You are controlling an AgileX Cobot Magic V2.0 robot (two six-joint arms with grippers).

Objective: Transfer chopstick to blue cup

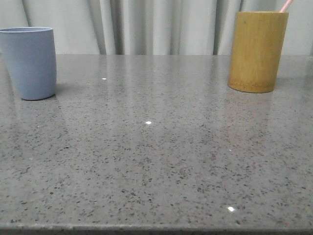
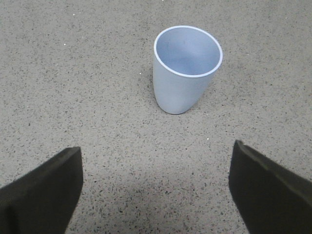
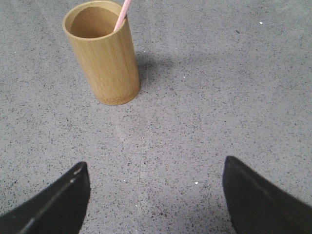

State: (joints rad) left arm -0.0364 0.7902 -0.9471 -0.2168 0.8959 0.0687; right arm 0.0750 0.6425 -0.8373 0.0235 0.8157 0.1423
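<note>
Right wrist view shows my right gripper (image 3: 155, 197) spread wide over bare table (image 3: 209, 97), the left gripper (image 2: 155, 187) likewise apart, short of the empty blue cup (image 2: 185, 73). Farther off, the chopstick (image 3: 122, 14) leans inside the bamboo holder (image 3: 103, 56) — light, stiff, probably slick. I'd pinch its exposed top; the lower length is hidden and the tip cut off.

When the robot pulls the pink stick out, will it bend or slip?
The chopstick looks thin, straight and smooth, so it probably stays stiff but might slip between the fingers. It leans on the bamboo holder rim, so a sideways tug could tip that tall holder.
</note>
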